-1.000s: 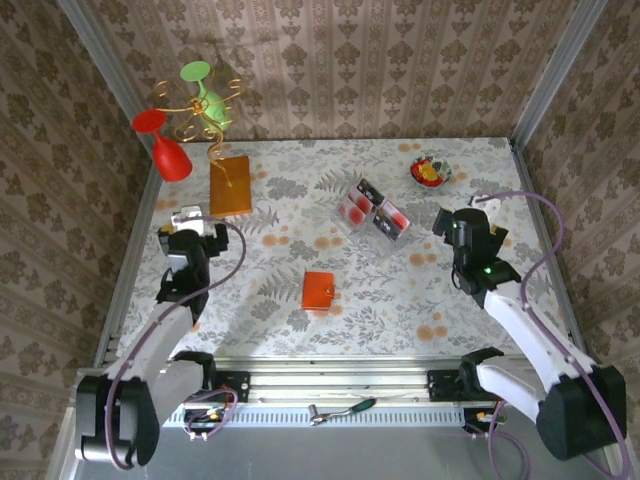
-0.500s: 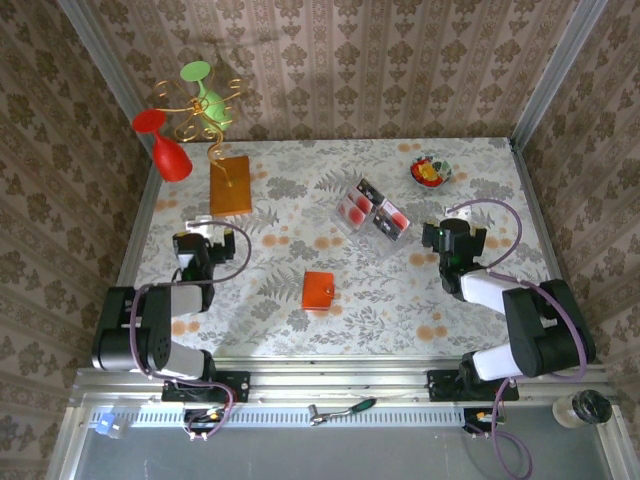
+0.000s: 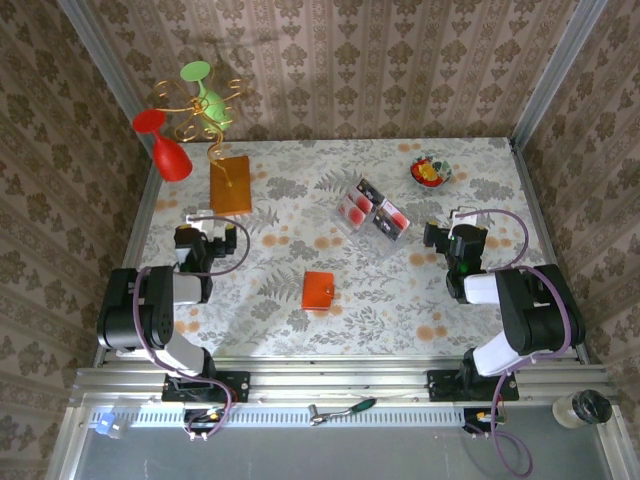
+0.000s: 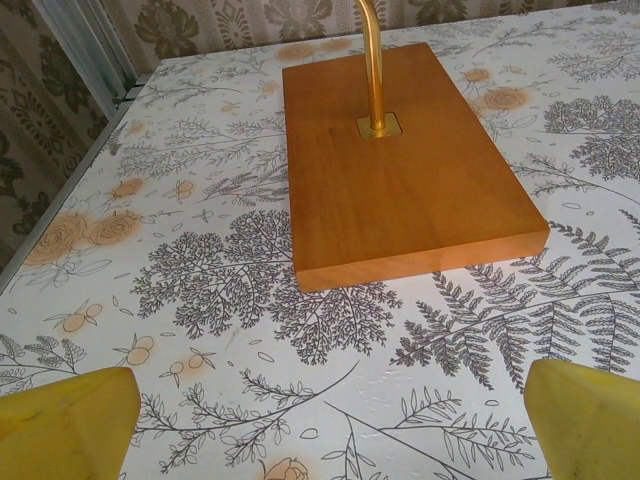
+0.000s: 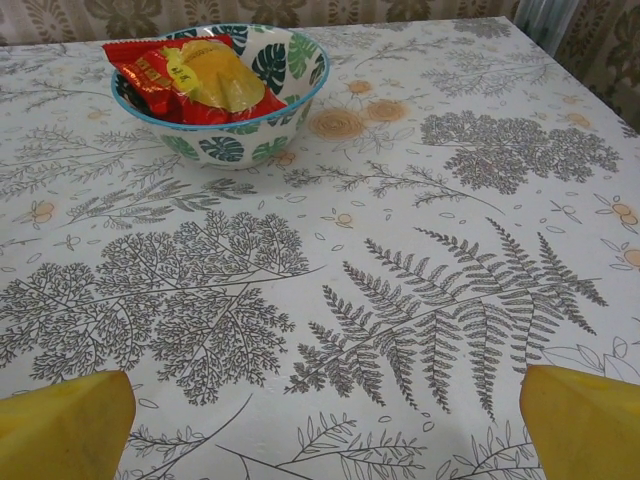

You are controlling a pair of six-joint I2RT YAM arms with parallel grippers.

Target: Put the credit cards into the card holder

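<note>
- The card holder (image 3: 318,290) lies flat on the bench (image 3: 300,170), near its middle and toward the front, between the 2 arms.
- The credit cards (image 3: 372,213) sit behind the card holder and a little to its right, apart from it.
- A bowl (image 3: 431,171) stands at the far right of the bench, behind the right pincer (image 3: 455,232), with wrapped packets (image 5: 195,75) in it.
- A flat block (image 3: 230,185) lies at the far left, just beyond the left pincer (image 3: 197,235).
- A wire rod (image 4: 372,50) rises from the block at its middle.
- 2 goblets (image 3: 168,150) hang at the wire's top, over the far left corner.
</note>
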